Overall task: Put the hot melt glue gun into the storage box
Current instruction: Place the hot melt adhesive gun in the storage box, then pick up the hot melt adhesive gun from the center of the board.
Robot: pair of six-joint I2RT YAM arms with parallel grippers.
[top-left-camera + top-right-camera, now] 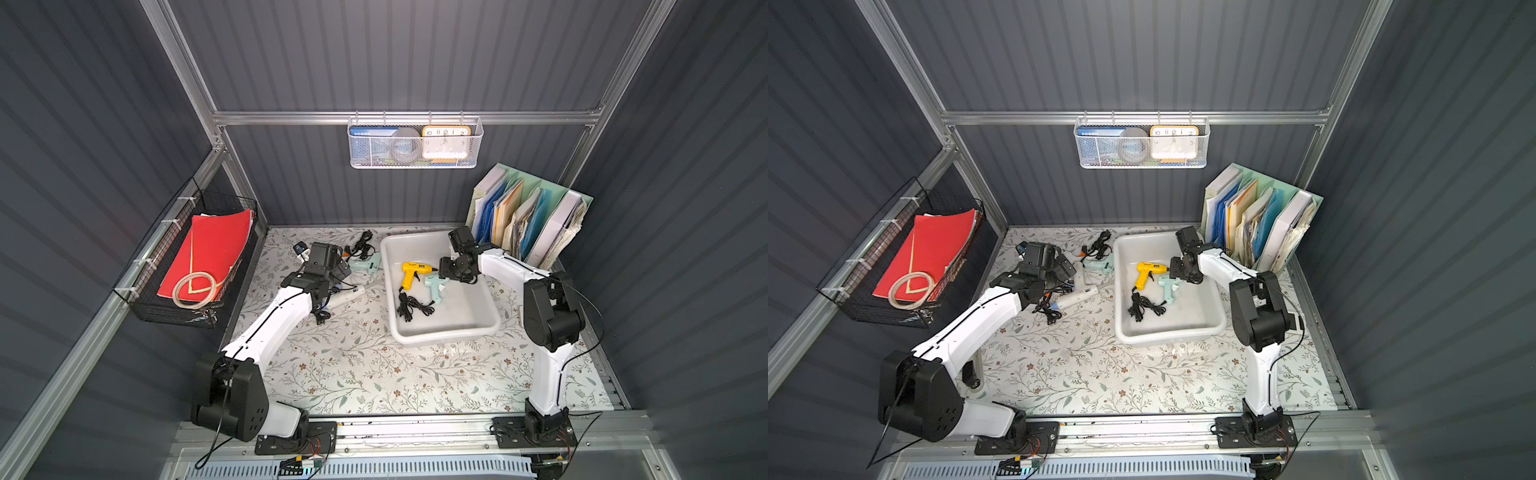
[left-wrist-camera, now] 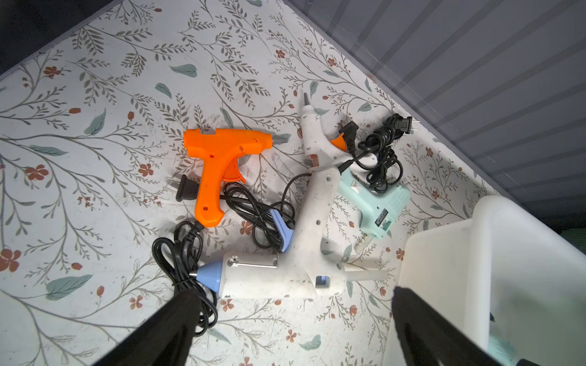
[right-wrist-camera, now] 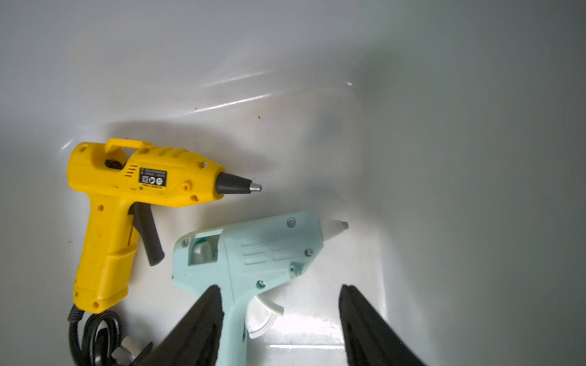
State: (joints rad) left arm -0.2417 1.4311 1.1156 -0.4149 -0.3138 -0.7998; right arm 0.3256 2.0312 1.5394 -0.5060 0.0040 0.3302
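Crowding the worktop [image 1: 353, 374] beside the storage box [image 1: 451, 332] is a tangle of glue guns: an orange glue gun [image 2: 218, 164], a large white glue gun [image 2: 285, 272] with a blue nozzle, a small white glue gun [image 2: 314, 139] and a mint glue gun [image 2: 377, 202], their black cords looped over one another. The mint one on the worktop lies nearest the storage box's outer wall, the orange one farthest from it. Inside the storage box lie a yellow glue gun [image 3: 126, 196] and a second mint glue gun [image 3: 250, 253], side by side, nozzles pointing the same way; the yellow one's coiled cord [image 1: 413, 309] rests on the box floor nearer the front rim. A file rack [image 1: 528, 220] stands just behind the storage box's far corner.

Much of the storage box's floor toward its front rim is bare, and so is the worktop in front of the storage box.

Reaching over the storage box's right side, the right pincer [image 3: 279, 320] hangs above the second mint glue gun with its jaws spread, one finger overlapping the handle, the other clear of it; it pinches nothing. The left pincer [image 2: 291, 326] hovers above the pile next to the storage box, jaws spread wide, holding nothing, its arm bent low across the worktop.
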